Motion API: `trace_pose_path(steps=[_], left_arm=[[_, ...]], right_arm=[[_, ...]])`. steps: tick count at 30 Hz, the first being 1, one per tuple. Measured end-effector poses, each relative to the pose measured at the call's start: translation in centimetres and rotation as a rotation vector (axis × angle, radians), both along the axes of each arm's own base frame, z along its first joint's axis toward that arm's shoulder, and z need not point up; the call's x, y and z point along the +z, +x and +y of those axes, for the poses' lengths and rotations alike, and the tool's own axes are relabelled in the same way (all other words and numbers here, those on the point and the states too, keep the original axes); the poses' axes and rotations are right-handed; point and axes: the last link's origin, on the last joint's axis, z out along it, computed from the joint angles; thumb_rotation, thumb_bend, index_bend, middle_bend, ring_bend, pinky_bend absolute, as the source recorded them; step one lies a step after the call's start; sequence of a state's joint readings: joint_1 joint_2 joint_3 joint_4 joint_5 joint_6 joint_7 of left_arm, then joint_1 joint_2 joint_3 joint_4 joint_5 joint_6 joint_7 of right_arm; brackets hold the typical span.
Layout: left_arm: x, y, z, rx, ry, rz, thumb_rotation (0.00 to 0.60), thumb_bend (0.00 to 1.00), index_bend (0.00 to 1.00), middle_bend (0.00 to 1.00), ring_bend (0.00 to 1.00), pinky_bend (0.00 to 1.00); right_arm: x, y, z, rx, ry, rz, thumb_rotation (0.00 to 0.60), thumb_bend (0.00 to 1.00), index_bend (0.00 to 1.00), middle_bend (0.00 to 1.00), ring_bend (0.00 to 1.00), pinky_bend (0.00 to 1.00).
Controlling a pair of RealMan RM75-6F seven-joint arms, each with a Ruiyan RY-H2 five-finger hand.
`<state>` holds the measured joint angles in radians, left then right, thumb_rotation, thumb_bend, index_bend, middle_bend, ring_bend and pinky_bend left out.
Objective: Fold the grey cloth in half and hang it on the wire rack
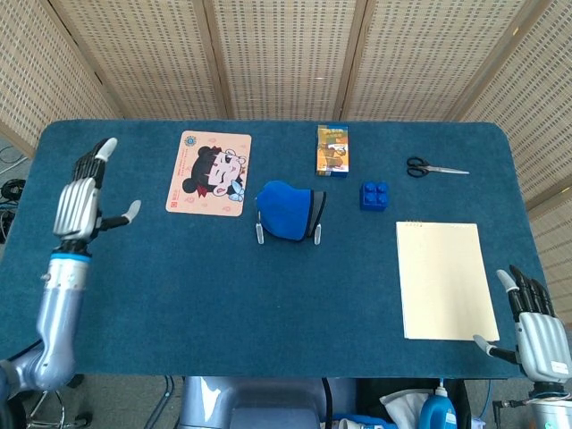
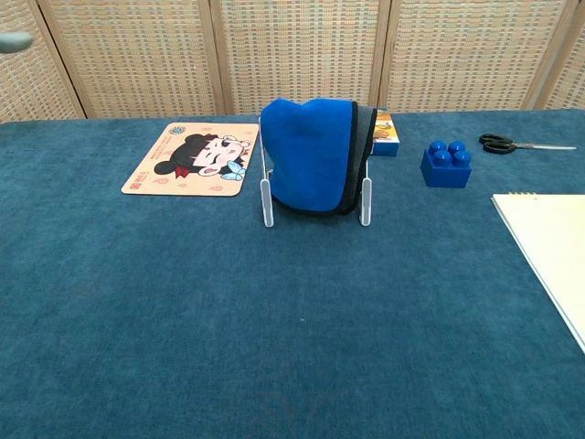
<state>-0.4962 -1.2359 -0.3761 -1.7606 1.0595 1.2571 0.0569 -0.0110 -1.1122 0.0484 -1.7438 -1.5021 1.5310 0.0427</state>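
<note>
The cloth [image 1: 288, 209] [image 2: 313, 155], blue on its outside with a grey edge, hangs folded over the white wire rack [image 1: 260, 234] [image 2: 269, 203] in the middle of the table. My left hand [image 1: 82, 195] is raised over the table's left side, far from the rack, fingers spread and holding nothing. Only a blurred fingertip of it shows at the top left of the chest view. My right hand [image 1: 533, 332] hangs open off the table's front right corner, also holding nothing.
A cartoon mouse pad [image 1: 209, 172] [image 2: 189, 158] lies left of the rack. Behind and right are a small box [image 1: 332, 149], a blue toy block [image 1: 374, 196] [image 2: 446, 165] and scissors [image 1: 435, 168] [image 2: 526, 144]. A yellow notepad [image 1: 444, 278] [image 2: 551, 245] lies at the front right.
</note>
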Motion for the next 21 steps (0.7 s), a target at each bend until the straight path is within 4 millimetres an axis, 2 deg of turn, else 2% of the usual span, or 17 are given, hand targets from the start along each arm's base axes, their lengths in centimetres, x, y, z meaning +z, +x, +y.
trace_pose_path(steps=[4, 9, 12, 21], left_arm=[[1.1, -3.9, -4.8, 0.013, 0.029, 0.036, 0.6, 0.29, 0.0, 0.0, 0.0, 0.0], [2.3, -6.8, -10.5, 0.063, 0.07, 0.124, 0.6, 0.29, 0.0, 0.0, 0.0, 0.0], [2.6, -7.2, -12.6, 0.087, 0.068, 0.165, 0.6, 0.29, 0.0, 0.0, 0.0, 0.0], [2.6, -7.3, -17.3, 0.092, 0.045, 0.242, 0.6, 0.29, 0.0, 0.0, 0.0, 0.0]], right_arm=[[0.1, 0.3, 0.3, 0.01, -0.012, 0.005, 0.6, 0.0, 0.0, 0.0, 0.0, 0.0], [0.5, 0.6, 0.6, 0.02, -0.043, 0.015, 0.6, 0.0, 0.0, 0.0, 0.0, 0.0], [0.7, 0.7, 0.7, 0.024, -0.057, 0.016, 0.6, 0.0, 0.0, 0.0, 0.0, 0.0], [1.5, 0.9, 1.6, 0.034, -0.101, 0.008, 0.6, 0.0, 0.0, 0.0, 0.0, 0.0]])
